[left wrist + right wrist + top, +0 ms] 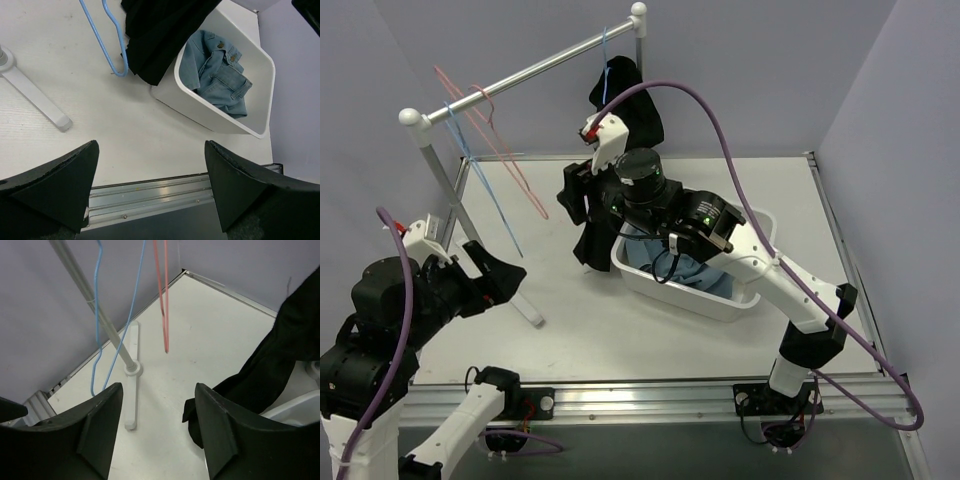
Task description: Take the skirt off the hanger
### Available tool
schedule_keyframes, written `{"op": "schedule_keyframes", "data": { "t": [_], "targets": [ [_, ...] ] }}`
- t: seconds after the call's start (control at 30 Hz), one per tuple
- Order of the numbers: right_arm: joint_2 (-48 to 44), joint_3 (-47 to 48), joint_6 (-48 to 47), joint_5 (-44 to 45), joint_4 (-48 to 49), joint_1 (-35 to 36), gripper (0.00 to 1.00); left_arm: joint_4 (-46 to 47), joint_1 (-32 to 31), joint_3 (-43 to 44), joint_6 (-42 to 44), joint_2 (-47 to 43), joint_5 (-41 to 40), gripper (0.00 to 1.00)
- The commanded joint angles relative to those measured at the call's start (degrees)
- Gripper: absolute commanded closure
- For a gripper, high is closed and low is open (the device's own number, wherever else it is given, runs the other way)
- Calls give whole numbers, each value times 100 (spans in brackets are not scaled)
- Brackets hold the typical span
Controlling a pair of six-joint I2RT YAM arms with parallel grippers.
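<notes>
White table: black skirt on blue hanger, hem beside tub

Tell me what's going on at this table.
The right arm is extended toward the black skirt, which hangs from a light-blue hanger on the rail. The skirt's lower part hangs beside the white tub, which holds a denim garment. The right end effector is open and grips nothing, with the skirt just off to its side. The left end effector is open too, hovering over the table.
</notes>
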Motion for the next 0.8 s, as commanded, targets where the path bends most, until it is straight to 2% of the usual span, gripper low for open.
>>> {"op": "schedule_keyframes", "data": {
  "t": [0.0,0.1,0.27,0.33,0.37,0.47,0.6,0.77],
  "targets": [
    [-29,305,388,252,-40,-418,44,389,2,-7,103,168,169,5],
    [243,569,678,-99,-198,-1024,41,398,2,72,156,238,205,3],
    [595,798,478,-337,-137,-1491,31,398,2,282,314,317,319,0],
    [823,930,373,-320,-155,-1553,27,424,2,353,393,361,467,12],
    [894,982,276,-311,-120,-1570,22,459,2,388,437,362,520,15],
    [1096,1009,127,-162,20,-1597,14,503,2,546,621,414,775,23],
    [1386,992,100,66,205,-1614,12,486,2,713,744,467,1039,25],
    [1633,1001,108,629,372,-1615,14,293,2,942,850,476,1057,25]
  ]
}}
